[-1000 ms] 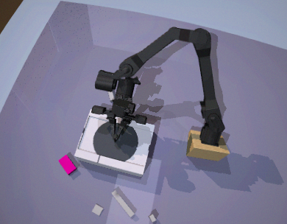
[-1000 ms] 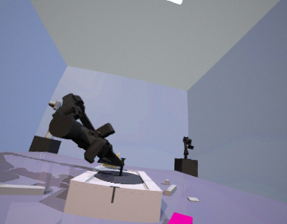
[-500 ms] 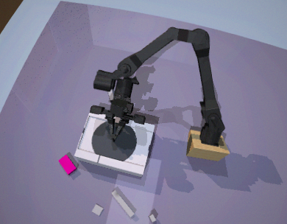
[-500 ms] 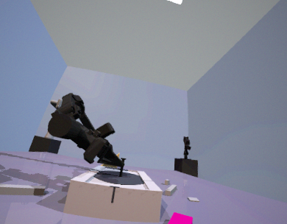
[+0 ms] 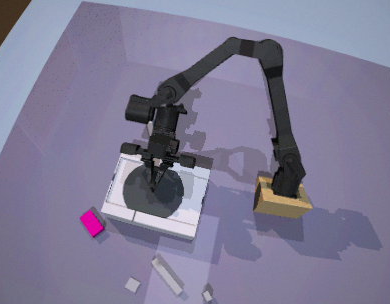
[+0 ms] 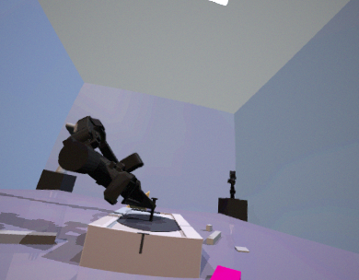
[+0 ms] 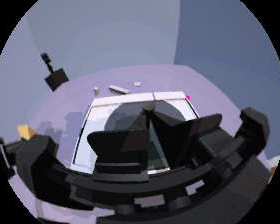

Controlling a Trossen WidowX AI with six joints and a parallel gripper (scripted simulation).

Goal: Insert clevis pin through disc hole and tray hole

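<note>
The dark disc [image 5: 168, 206] [image 6: 166, 226] [image 7: 122, 116] lies flat inside the white rimmed tray [image 5: 158, 227] [image 6: 109, 250] [image 7: 111, 99]. My gripper [image 5: 153, 186] [image 6: 151, 205] [image 7: 147, 112] is low over the disc's middle, shut on the pin. The pin [image 6: 152, 215] [image 7: 148, 107] is about upright, head up, with its head above the fingertips. Its shank reaches down to the disc's middle in the exterior view; whether its tip is in the disc's hole, on the disc or just above it cannot be told. Both holes are hidden.
A magenta block [image 5: 92, 223] [image 6: 226, 274] lies by one tray corner. A pale bar [image 5: 167, 276] [image 6: 214, 238] [image 7: 118, 90], a small flat piece [image 5: 132, 285] [image 6: 241, 249] [image 7: 137, 84] and a small block [image 5: 207, 296] [image 6: 209, 227] [image 7: 96, 91] lie beyond the tray. The arm's base stands on a wooden block [image 5: 283, 206].
</note>
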